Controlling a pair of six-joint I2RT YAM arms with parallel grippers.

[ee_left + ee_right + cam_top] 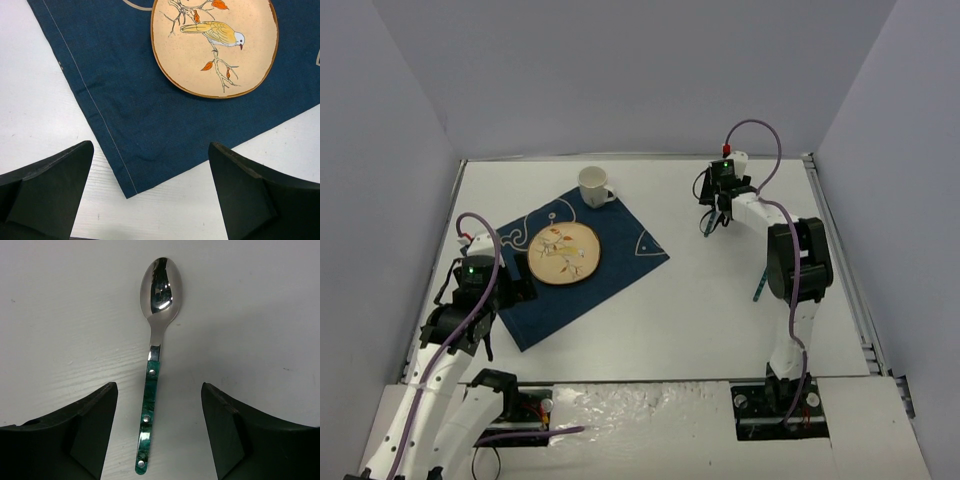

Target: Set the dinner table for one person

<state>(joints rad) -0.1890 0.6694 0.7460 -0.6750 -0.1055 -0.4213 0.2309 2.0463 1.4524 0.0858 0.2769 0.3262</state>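
The white dinner table (700, 320) carries a dark blue placemat (590, 275) with a round bird-painted plate (563, 253) on it. A white cup (594, 186) stands at the mat's far corner. A spoon (159, 287) with a green handle lies flat on the table, right of the mat. My right gripper (158, 385) is open and low over it, one finger on each side of the handle, not touching; in the top view it is at the far right (717, 215). My left gripper (151, 146) is open and empty above a corner of the mat (150, 115), near the plate (215, 45).
A thin green-handled utensil (758, 290) lies on the table beside the right arm, partly hidden by it. Grey walls close in the table on three sides. The arm bases stand at the near edge.
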